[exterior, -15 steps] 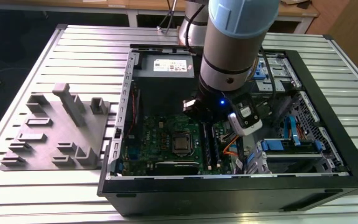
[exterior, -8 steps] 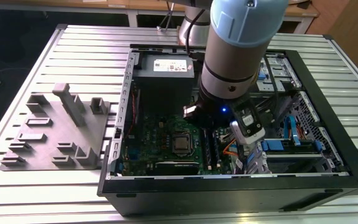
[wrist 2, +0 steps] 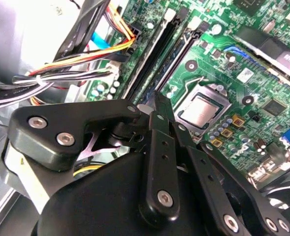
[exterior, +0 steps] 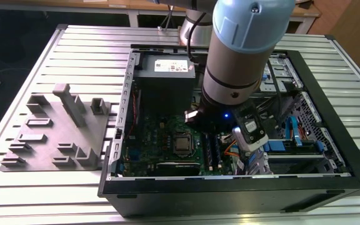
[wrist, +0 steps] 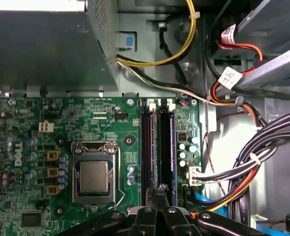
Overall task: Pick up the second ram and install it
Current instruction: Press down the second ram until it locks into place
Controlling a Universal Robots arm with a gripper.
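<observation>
My arm [exterior: 243,51] reaches down into the open computer case [exterior: 330,180], which lies on a table of metal slats [exterior: 86,42]. My claw [wrist: 161,194] is low over the green board [wrist: 105,123], right above the long black slots [wrist: 147,147] that run beside the processor socket [wrist: 94,175]. In both wrist views my two fingers [wrist 2: 159,115] stand close together, almost touching at the tips, and I see nothing held between them. The second ram [wrist: 166,147], a thin dark blue strip, stands on its edge in the slot next to the empty black one, and my fingertips are just over its near end; I cannot tell if they touch it. In the second wrist view the same strip [wrist 2: 172,66] runs away from my fingers between the black rails. Bundles of black, red and yellow cables [wrist: 263,162] lie near the slots, on the side away from the socket. A grey metal box [wrist: 46,44] sits beyond the board's far edge. In the exterior view a grey plastic holder [exterior: 58,136] rests on the table at the exterior view's left, well apart from the case.
</observation>
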